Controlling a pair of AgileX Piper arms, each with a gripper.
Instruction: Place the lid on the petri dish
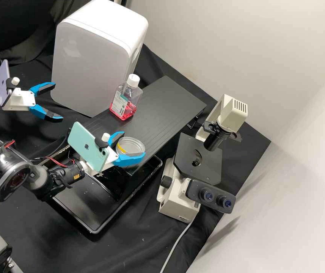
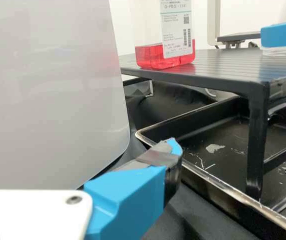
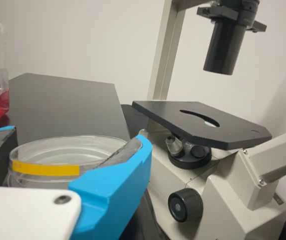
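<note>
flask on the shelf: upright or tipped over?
Upright. The flask stands on its base on the black shelf, white cap on top, red liquid lying level at the bottom.

the petri dish (image 1: 131,144) is showing clear with a yellow strip (image 3: 45,167) at the edge of the black ribbed shelf (image 1: 166,106). on that shelf the flask (image 1: 124,102) is glowing red under a white cap (image 1: 133,79). the right pincer (image 1: 132,145) and left pincer (image 1: 56,101) are showing bright blue on white. beside the shelf the microscope (image 1: 177,197) is standing cream and black.
</note>
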